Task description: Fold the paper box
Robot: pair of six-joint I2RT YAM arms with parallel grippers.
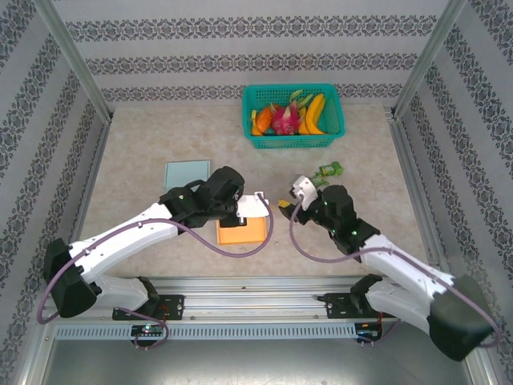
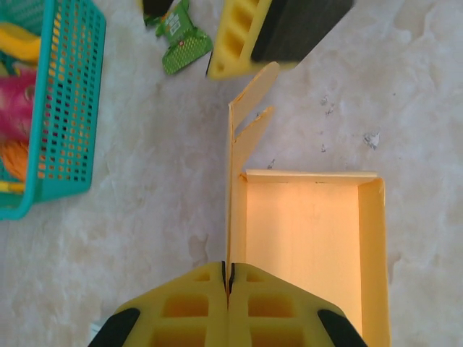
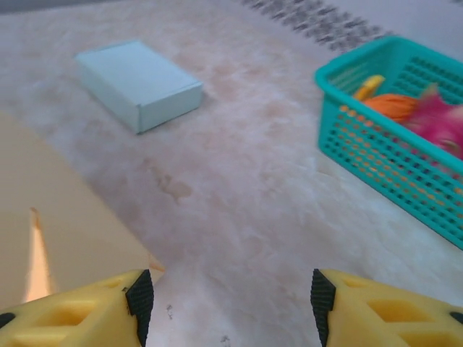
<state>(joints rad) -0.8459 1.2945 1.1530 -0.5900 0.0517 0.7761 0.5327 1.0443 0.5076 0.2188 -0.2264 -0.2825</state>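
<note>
Top external view: the worktop [image 1: 160,136] carries a teal basket [image 1: 292,142] of fruit at 12 o'clock. The orange box [image 1: 240,233], the task's thing, lies at 6 o'clock, just ahead of the arm bases. A pale blue box [image 1: 187,174], folded shut, lies at 10 o'clock from it. A green packet [image 1: 327,170] lies at 2 o'clock, near the right arm's tip.

Seen from the left wrist, the orange box [image 2: 304,231] lies open, its tray facing up with low walls raised at 12 and 3 o'clock. The left fingers [image 2: 228,278] are pressed together, pinching the long side flap [image 2: 235,188] at 9 o'clock and holding it upright on edge. The flap's notched free end points to 12 o'clock. There it meets one yellow pad of the right fingers [image 2: 242,36]; whether they touch I cannot tell.

Right wrist view shows the right fingers [image 3: 94,307] spread wide and holding nothing, with a tan panel, apparently the flap [image 3: 65,238], at 9 o'clock beside them.

The step in hand looks like raising this side wall. Next, I judge, the right fingers must take the flap's free end and bend it inward over the tray while the left pinch keeps the wall upright. Too hard a push would crease the paper or slide the box.
</note>
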